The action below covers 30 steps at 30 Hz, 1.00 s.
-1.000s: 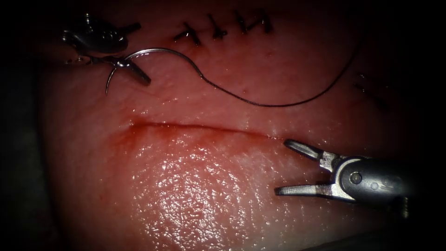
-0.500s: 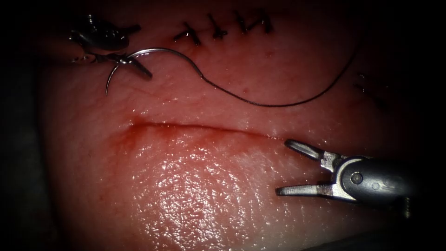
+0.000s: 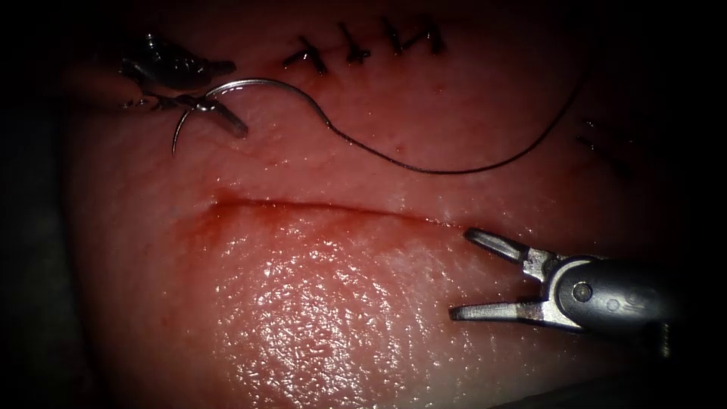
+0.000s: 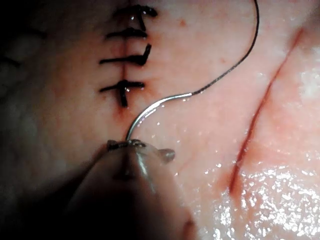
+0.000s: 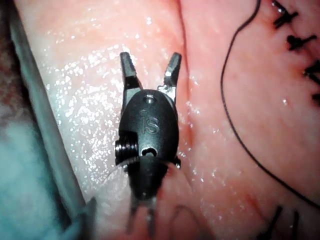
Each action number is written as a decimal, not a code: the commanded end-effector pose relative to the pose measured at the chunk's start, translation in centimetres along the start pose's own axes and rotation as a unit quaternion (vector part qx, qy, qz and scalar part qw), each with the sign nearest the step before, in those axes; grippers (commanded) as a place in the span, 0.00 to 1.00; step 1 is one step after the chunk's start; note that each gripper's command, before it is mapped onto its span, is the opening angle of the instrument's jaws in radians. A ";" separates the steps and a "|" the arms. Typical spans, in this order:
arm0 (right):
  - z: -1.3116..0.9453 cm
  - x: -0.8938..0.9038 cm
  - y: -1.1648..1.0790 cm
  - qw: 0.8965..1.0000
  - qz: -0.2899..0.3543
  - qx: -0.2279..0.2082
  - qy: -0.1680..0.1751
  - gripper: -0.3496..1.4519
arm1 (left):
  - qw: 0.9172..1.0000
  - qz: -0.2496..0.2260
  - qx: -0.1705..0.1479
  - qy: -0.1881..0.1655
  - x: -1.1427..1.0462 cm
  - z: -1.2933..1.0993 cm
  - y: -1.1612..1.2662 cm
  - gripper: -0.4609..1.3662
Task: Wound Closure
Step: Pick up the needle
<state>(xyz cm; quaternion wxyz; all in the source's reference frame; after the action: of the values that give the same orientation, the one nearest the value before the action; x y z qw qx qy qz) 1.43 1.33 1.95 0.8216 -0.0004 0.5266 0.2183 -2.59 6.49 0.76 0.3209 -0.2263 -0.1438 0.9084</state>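
Two tools are over the tissue (image 3: 318, 303). At the upper left of the endoscope view the left tool (image 3: 198, 104) lies nearly flat, its jaws open around the needle (image 3: 242, 85), not yet gripping it, about a third of the way along the curve from the point. The needle's point lies free below the jaws, not in the tissue, though the dim light there makes the exact spot hard to judge. The thread (image 3: 454, 168) runs from the needle's tail in a long sag to the right. The right tool (image 3: 468, 274) hovers at the right end of the cut (image 3: 318, 206), jaws spread wide and holding nothing. Dark stitches (image 3: 363, 47) sit beyond the needle, and red fluid (image 3: 227, 227) stains the cut's near edge.
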 end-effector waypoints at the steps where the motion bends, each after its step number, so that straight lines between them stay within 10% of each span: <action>1: 0.00 0.00 0.00 1.000 0.000 0.000 0.000 0.70 | 1.000 0.001 0.000 -0.004 0.00 -0.01 -0.01 0.52; 12: -0.01 0.09 -0.04 1.000 -0.001 -0.001 0.002 0.70 | 0.999 -0.011 0.009 -0.042 -0.12 0.16 -0.07 0.42; 18: -0.02 0.09 -0.05 1.000 -0.001 0.000 0.002 0.69 | 0.999 -0.023 0.009 -0.045 -0.14 0.15 -0.07 0.06; 30: -0.02 0.10 -0.06 1.000 -0.001 -0.001 0.003 0.68 | 0.999 -0.044 0.008 -0.032 -0.03 0.01 -0.13 0.06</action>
<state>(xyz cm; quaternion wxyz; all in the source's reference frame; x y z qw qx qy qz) 1.46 1.31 1.84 0.8200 -0.0018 0.5292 0.2180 -2.51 6.58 0.82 0.3584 -0.1854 -0.1517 0.9023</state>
